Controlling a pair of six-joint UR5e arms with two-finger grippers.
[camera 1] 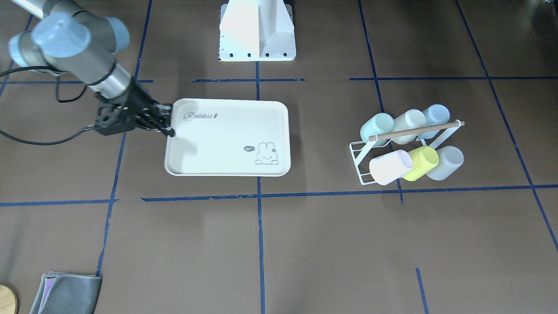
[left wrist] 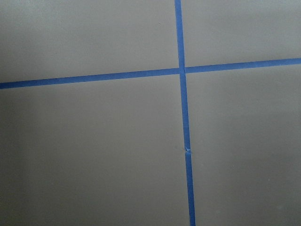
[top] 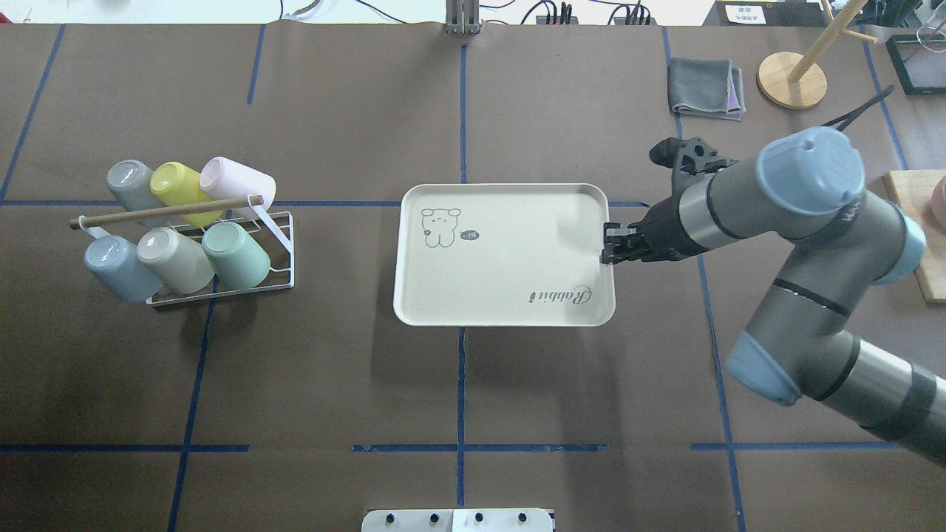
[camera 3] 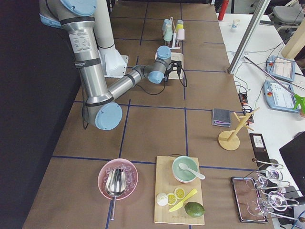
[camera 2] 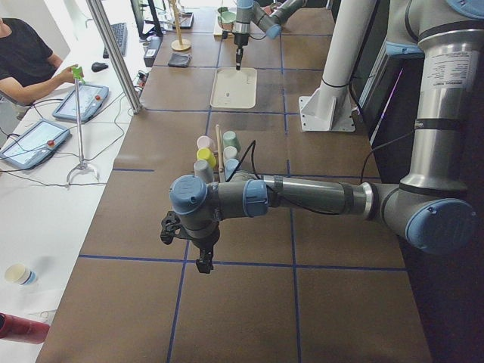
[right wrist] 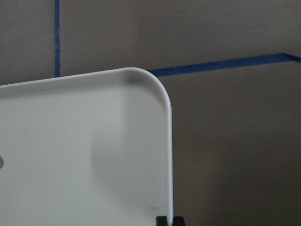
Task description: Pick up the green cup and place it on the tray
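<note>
The green cup (top: 236, 255) lies on its side in the front row of a white wire rack (top: 283, 247) at the table's left, and also shows in the front view (camera 1: 377, 128). The cream tray (top: 510, 292) with the "Rabbit" script is held up above mid-table by my right gripper and holds nothing. My right gripper (top: 607, 245) is at the tray's right edge. In the right wrist view its fingertips (right wrist: 162, 220) sit close together on either side of the tray's rim (right wrist: 168, 141). My left gripper (camera 2: 203, 265) hangs over bare table, far from the rack; I cannot tell if it is open or shut.
The rack also holds a yellow-green cup (top: 174, 185), a pale blue cup (top: 118, 266), and pink, grey and cream cups under a wooden rod (top: 162, 212). A grey cloth (top: 706, 89), a wooden stand (top: 791, 77) and a cutting board (top: 916, 236) are at the right.
</note>
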